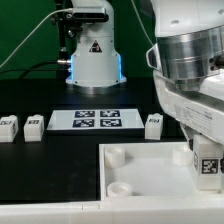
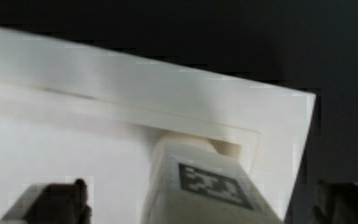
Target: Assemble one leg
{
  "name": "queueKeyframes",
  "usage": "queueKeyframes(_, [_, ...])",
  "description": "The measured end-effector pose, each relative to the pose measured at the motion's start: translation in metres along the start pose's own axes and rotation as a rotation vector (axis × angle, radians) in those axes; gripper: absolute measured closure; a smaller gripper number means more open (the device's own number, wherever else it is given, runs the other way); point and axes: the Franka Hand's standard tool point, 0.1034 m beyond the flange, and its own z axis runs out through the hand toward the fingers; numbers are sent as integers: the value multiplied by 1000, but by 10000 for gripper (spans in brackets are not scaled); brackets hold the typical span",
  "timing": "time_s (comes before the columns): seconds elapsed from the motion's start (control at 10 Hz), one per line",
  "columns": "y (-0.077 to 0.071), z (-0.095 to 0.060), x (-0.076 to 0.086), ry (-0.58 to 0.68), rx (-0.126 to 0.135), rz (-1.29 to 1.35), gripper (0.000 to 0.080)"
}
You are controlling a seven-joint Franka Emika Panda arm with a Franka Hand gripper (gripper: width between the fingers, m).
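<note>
the leg (image 1: pixel 208 165) sits at a corner of the tray (image 1: pixel 150 165), seating unverified; the gripper (image 2: pixel 202 205) straddles it, jaws apart, holding nothing; three other legs (image 1: pixel 33 124) lie loose.

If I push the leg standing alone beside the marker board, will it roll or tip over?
The leg is blocky with flat faces, so it would probably slide rather than roll. It looks squat, so tipping seems unlikely unless it is pushed near the top. It looks like small moulded plastic, so it is likely stiff and light.
</note>
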Motion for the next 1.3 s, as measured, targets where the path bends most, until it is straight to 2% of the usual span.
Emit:
queueKeyframes(0.1, [0,0,1,5,-2,-91,166])
queueKeyframes(0.2, [0,0,3,35,-20,-292,152])
queueKeyframes(0.3, [-1,0,-2,80,-50,-468,150])
queueKeyframes(0.6, [-1,1,-2,72,-58,-714,150])
queueKeyframes(1.0, [-8,-6,9,96,-91,-1262,150])
queueKeyframes(1.2, [-8,-5,9,95,-87,-1232,150])
queueKeyframes(1.3, [-8,-5,9,95,-88,-1236,239])
